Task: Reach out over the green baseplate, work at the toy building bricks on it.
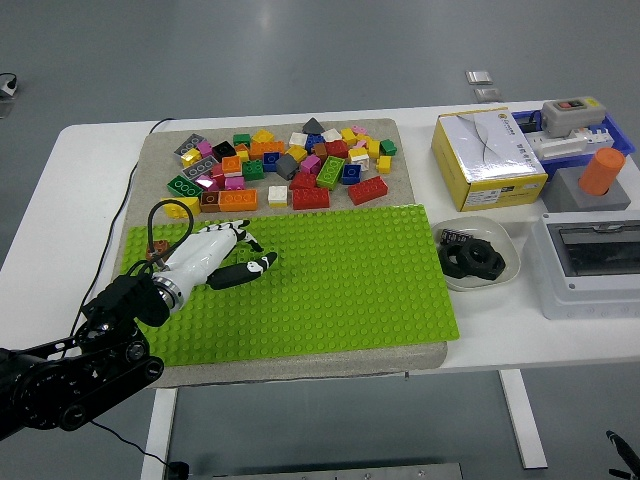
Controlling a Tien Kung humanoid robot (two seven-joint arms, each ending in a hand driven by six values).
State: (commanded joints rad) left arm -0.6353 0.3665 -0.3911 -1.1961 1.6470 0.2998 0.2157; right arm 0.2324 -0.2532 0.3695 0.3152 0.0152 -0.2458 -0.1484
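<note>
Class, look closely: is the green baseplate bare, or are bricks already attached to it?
Not bare: the green baseplate has a brown brick near its left edge and a green one by the left hand's fingers.
</note>
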